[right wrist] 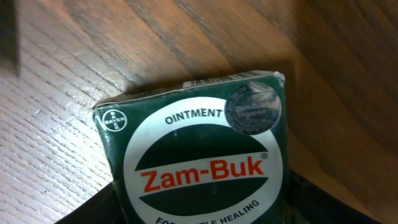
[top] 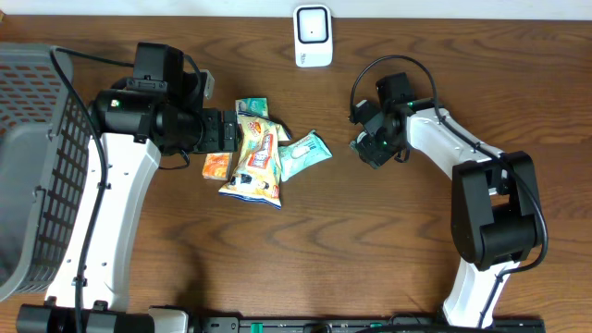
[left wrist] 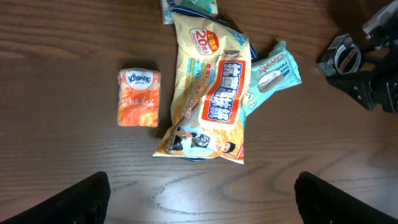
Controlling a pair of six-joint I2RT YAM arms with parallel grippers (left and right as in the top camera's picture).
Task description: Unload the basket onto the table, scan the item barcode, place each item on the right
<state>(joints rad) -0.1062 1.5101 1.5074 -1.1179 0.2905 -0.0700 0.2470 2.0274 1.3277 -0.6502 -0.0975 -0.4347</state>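
A dark green Zam-Buk ointment box [right wrist: 199, 155] fills the right wrist view, label up, just above the wood. My right gripper [right wrist: 199, 208] has a dark finger against each side of it and is closing on it. From overhead the right gripper [top: 372, 146] sits right of the pile, with the green box [top: 378, 147] at its tip. The white barcode scanner [top: 313, 35] stands at the table's far edge. My left gripper [left wrist: 199, 199] hangs open over bare wood, just short of the pile; from overhead the left gripper [top: 225, 130] is at the pile's left side.
The pile holds a yellow snack bag [left wrist: 211, 93], an orange Kleenex pack [left wrist: 138, 98], a teal packet [left wrist: 273, 71] and a green packet [top: 252, 106]. A grey mesh basket [top: 37, 166] stands at the left edge.
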